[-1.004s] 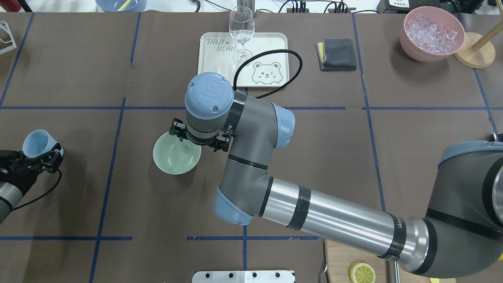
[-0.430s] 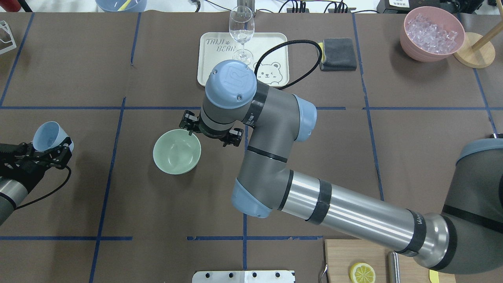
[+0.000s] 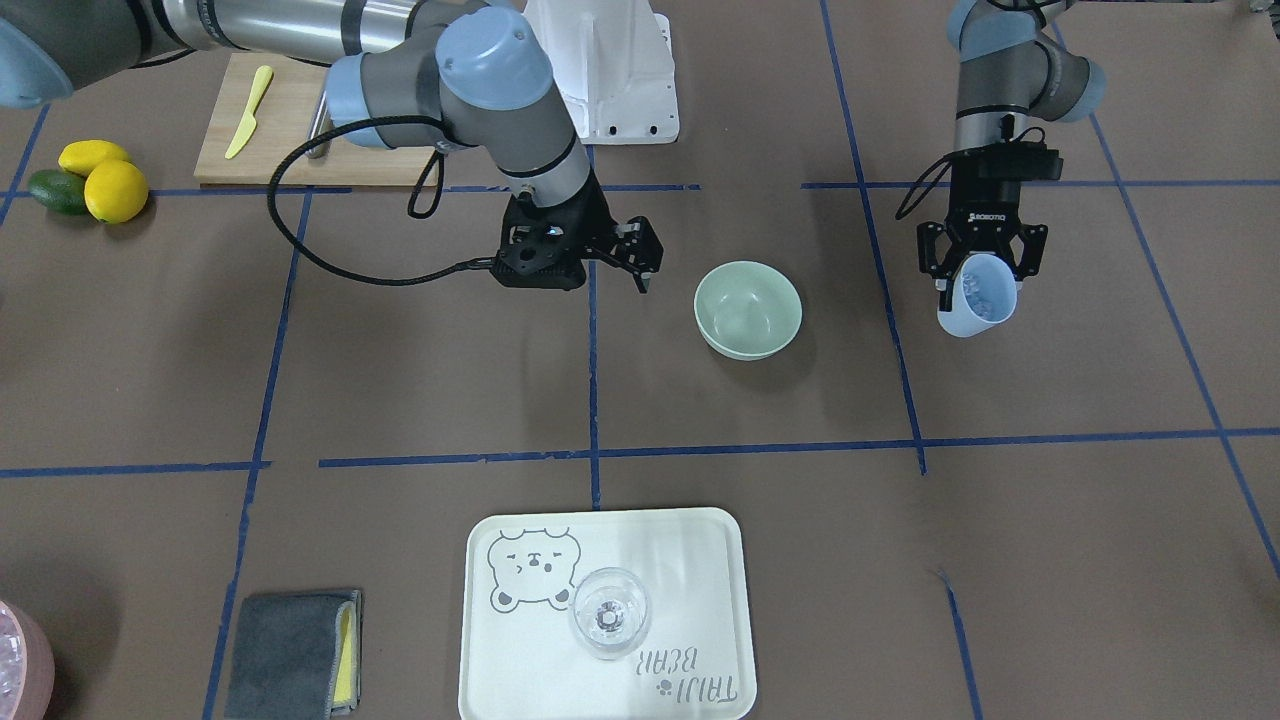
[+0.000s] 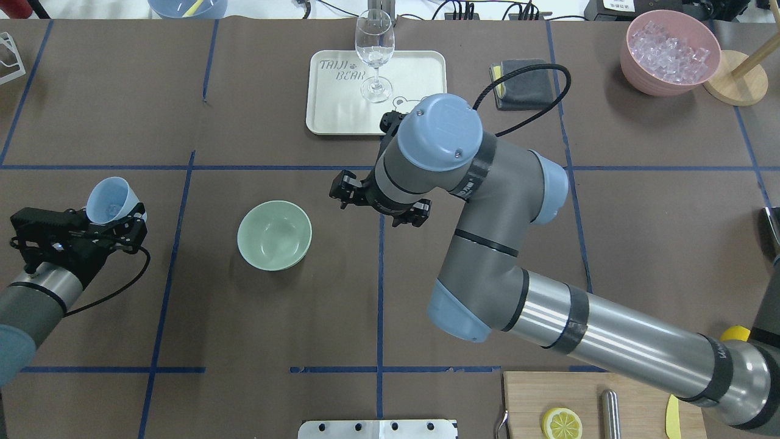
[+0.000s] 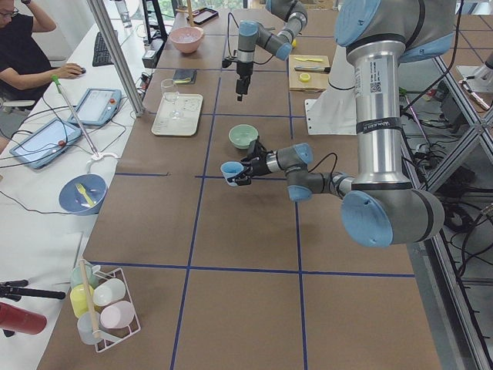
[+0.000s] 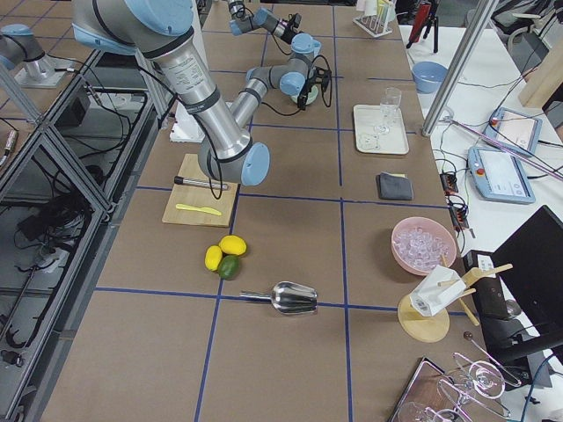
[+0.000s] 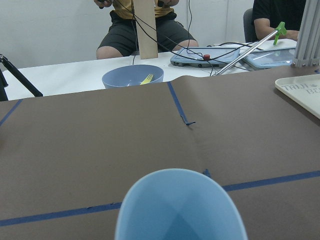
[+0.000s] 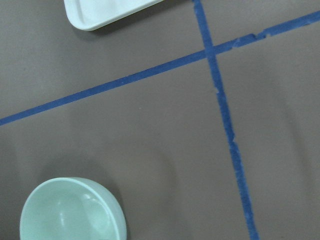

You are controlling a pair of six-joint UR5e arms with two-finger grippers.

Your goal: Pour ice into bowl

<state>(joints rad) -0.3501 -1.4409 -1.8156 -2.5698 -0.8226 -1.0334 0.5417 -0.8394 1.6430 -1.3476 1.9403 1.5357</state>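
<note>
Left gripper [image 3: 981, 272] around blue cup [image 3: 978, 297], contents indistinct; right gripper [image 3: 640, 260] wide, empty, near bowl [image 3: 748, 308].

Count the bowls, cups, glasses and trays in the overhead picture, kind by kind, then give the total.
Bowls: 3, the green bowl, pink bowl, blue bowl
Cups: 1, the blue cup
Glasses: 1, the wine glass
Trays: 1, the white tray
Total: 6

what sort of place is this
Most likely a robotics lab, not a kitchen: a left arm and right arm work a table gridded with blue tape, while an operator sits beside it with tablets.
</note>
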